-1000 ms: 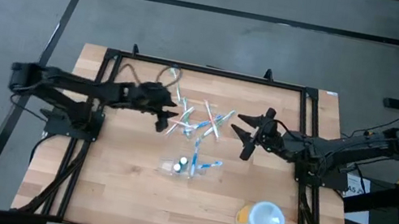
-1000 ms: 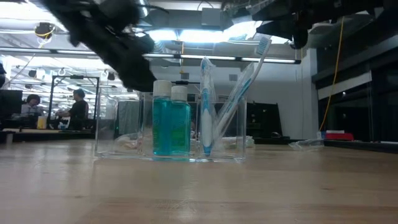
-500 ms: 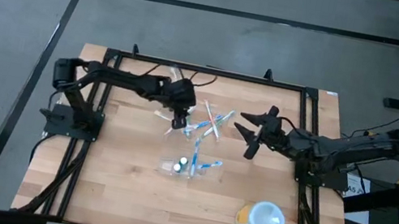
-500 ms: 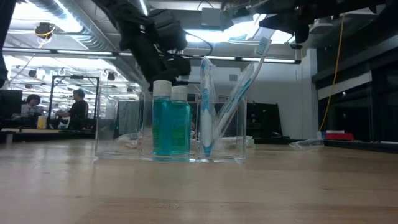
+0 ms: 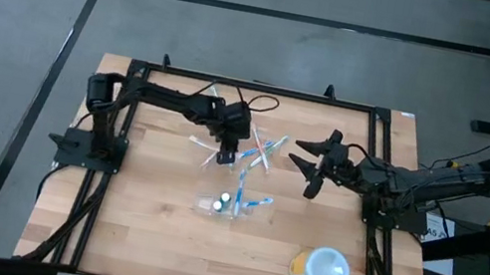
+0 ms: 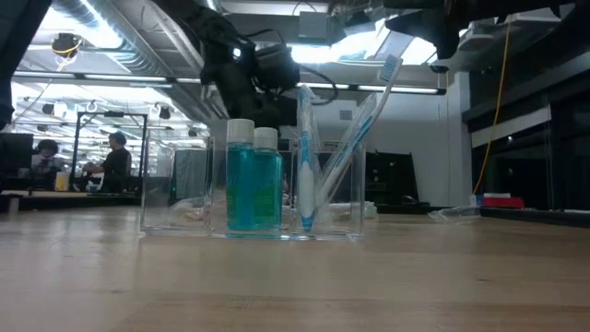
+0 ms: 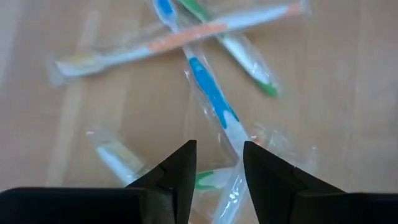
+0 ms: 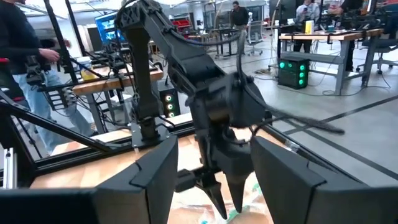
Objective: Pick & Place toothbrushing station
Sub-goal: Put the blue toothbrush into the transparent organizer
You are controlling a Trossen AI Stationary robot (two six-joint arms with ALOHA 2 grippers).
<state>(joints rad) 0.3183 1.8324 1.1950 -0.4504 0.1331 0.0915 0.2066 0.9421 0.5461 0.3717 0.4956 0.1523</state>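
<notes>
My left hand (image 5: 225,154) hangs part-open and empty over the wrapped toothbrushes (image 5: 253,149), nearer than my open right hand (image 5: 308,169) to the toothbrushing station (image 5: 231,204), which lies crosswise just in front of that pile.

Two mouthwash bottles (image 6: 253,175), one round container (image 5: 320,269)

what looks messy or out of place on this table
The wrapped toothbrushes lie criss-crossed in a loose heap at the table's far middle, under the left gripper, not in the clear plastic rectangular holder. Nothing looks spilled or broken.
</notes>
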